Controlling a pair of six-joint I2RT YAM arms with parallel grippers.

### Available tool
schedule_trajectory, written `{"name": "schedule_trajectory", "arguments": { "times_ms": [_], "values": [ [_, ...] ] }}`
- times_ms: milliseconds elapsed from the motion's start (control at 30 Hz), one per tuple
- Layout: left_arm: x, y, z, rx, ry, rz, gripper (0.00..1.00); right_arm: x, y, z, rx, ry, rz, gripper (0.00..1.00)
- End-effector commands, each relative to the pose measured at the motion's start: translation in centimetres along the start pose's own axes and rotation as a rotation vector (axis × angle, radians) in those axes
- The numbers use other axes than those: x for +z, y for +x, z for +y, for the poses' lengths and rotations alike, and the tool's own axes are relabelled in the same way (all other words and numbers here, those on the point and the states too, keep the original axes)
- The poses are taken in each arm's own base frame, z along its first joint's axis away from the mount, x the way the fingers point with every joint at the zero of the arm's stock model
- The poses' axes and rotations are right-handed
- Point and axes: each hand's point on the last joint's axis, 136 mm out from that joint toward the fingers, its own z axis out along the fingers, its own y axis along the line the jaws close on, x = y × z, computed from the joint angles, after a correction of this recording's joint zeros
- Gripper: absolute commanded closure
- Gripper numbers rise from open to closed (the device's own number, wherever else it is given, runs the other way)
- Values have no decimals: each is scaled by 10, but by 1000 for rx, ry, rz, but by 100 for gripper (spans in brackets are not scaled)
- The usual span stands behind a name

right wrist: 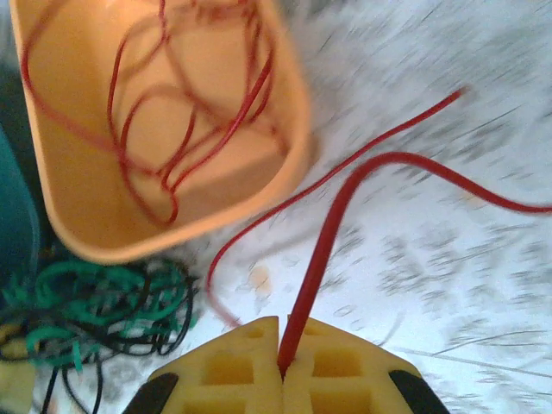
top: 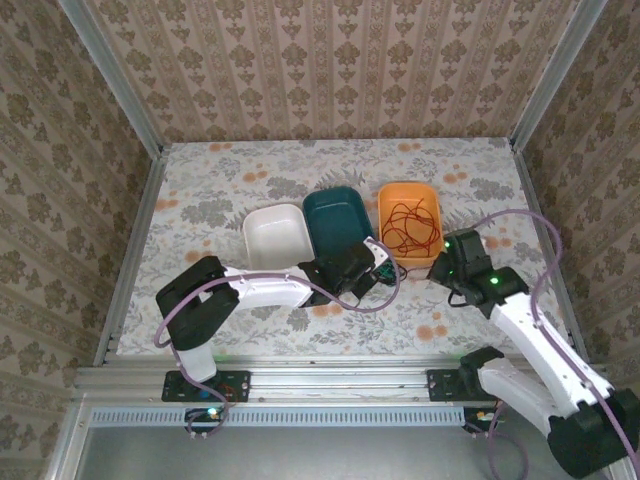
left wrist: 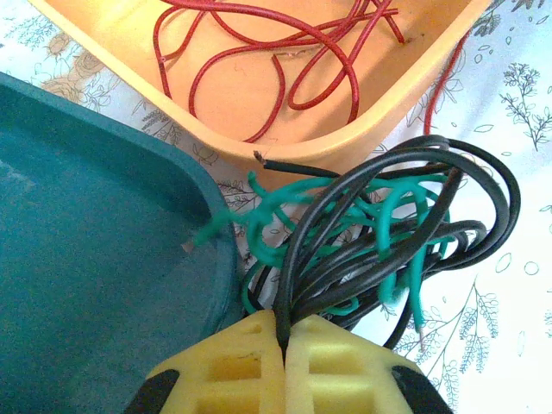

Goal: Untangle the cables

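Flowery cloth covers the table [top: 200, 190], and three tubs sit in a row on it: a white tub [top: 275, 237], a teal tub [top: 337, 215] and an orange tub [top: 408, 190]. By the near corner of the teal tub, the left pincer [left wrist: 283, 332] is squeezed tight on one loop of the black cable [left wrist: 483, 172]. The black cable is all mixed up with the green cable [left wrist: 405, 224]. Their clump lies just beside the near wall of the orange tub, right in front of this pincer. Most of the red cable [right wrist: 328, 233] curls inside the orange tub, but one strand spills out onto the cloth. The right pincer [right wrist: 281, 332] is pinched on that strand, which runs straight away from it and then bends off sideways. The left arm is closest to the clump, so I think it should pull the black loop back, away from the orange tub.
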Motion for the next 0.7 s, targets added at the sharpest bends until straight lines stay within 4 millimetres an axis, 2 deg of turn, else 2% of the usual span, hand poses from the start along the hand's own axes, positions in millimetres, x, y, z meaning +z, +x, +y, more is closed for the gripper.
{"name": "schedule_trajectory", "arguments": {
  "times_ms": [0, 67, 133, 267, 367, 533, 667],
  "values": [
    [2, -4, -2, 0, 5, 0, 100, -36, -31, -57, 38, 284, -180, 100],
    [2, -4, -2, 0, 5, 0, 100, -57, -49, -67, 58, 331, -269, 100],
    [2, -4, -2, 0, 6, 0, 100, -71, -64, -65, 72, 322, -339, 100],
    [2, -5, -2, 0, 5, -2, 100, -80, -92, -20, 49, 79, -439, 100],
    [1, -5, -1, 1, 3, -4, 100, -79, -106, 11, 28, -34, -445, 100],
    [0, -4, -2, 3, 2, -2, 100, -70, -127, 57, -7, -167, -443, 100],
    [0, -4, -1, 2, -2, -3, 100, -55, -134, 95, -45, -287, -416, 100]
  ]
}}
